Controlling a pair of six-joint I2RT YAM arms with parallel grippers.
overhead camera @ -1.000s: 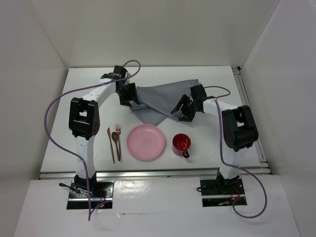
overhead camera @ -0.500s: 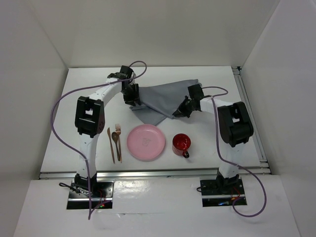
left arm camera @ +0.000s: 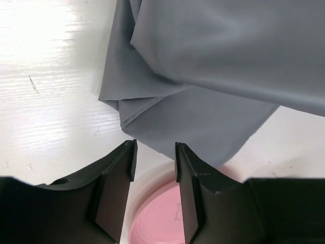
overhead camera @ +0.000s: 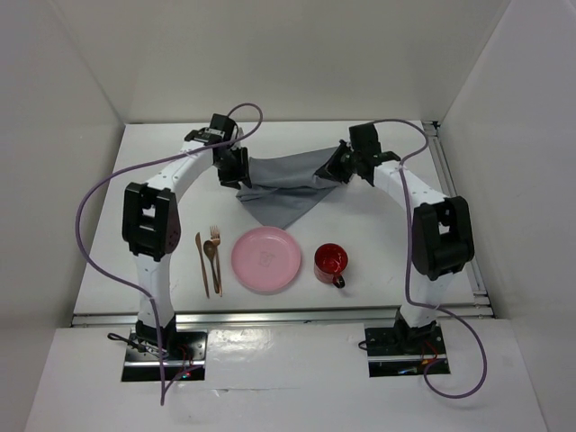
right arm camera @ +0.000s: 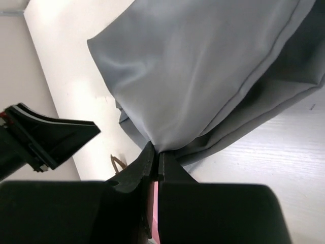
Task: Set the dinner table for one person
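Observation:
A grey cloth [overhead camera: 288,183] lies crumpled at the back middle of the white dinner table [overhead camera: 387,234]. My right gripper [overhead camera: 341,167] is shut on a fold of the cloth [right arm camera: 203,76], its jaws [right arm camera: 156,153] pinching the fabric and holding that side up. My left gripper [overhead camera: 237,173] hovers at the cloth's left end. In the left wrist view it [left arm camera: 156,149] stands open with nothing between its fingers, just short of the cloth's edge [left arm camera: 203,81]. A pink plate [overhead camera: 266,259] sits at the front middle and shows between the left jaws [left arm camera: 162,213].
A red mug [overhead camera: 330,262] stands right of the plate. A knife, spoon and fork [overhead camera: 210,259] lie side by side left of it. White walls enclose the table on three sides, and a metal rail [overhead camera: 454,207] runs along the right edge.
My right gripper has shut on the cloth and drawn it up and toward the back, folding its near side over. The left gripper narrowed a little and stayed at the cloth's left end.

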